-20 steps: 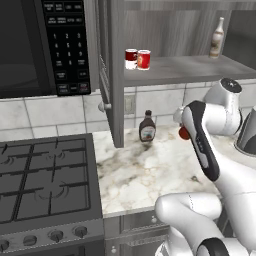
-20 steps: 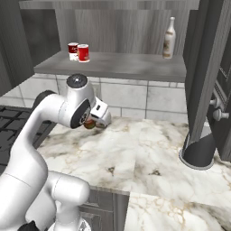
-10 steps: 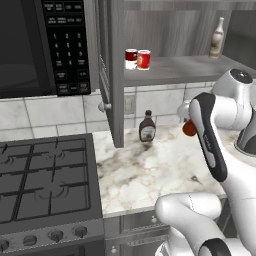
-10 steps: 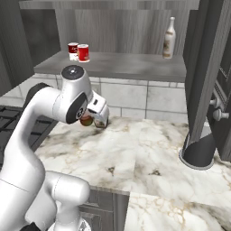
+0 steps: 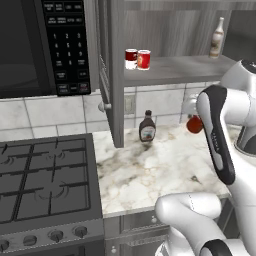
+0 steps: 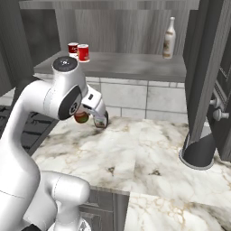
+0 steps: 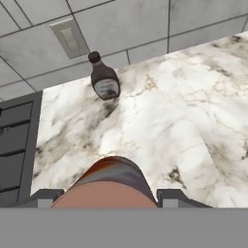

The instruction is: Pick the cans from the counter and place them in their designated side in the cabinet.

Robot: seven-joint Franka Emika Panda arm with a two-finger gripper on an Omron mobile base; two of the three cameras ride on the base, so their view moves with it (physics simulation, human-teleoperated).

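Note:
A plain darker red can (image 5: 194, 124) hangs above the counter (image 5: 150, 172), with my gripper (image 7: 109, 196) shut on it. In the hand view the can (image 7: 109, 184) fills the gap between the two fingertips (image 7: 46, 196). From the right the can (image 6: 81, 117) shows under my wrist, over the marble counter (image 6: 144, 153). A bright red can with a white rim (image 5: 143, 59) stands on the left of the cabinet shelf (image 5: 180, 70), also seen from the right as the bright red can (image 6: 83, 53) on the shelf (image 6: 122, 65).
A half-white, half-dark-red can (image 5: 131, 58) stands beside the bright red one. A brown sauce bottle (image 5: 147, 127) stands at the counter's back, near the open cabinet door (image 5: 112, 75). A pale bottle (image 5: 216, 38) is on the shelf's right. The stovetop (image 5: 45, 175) lies left.
My arm has carried the held can slightly upward and away from the sauce bottle. Everything on the shelf and counter has stayed put.

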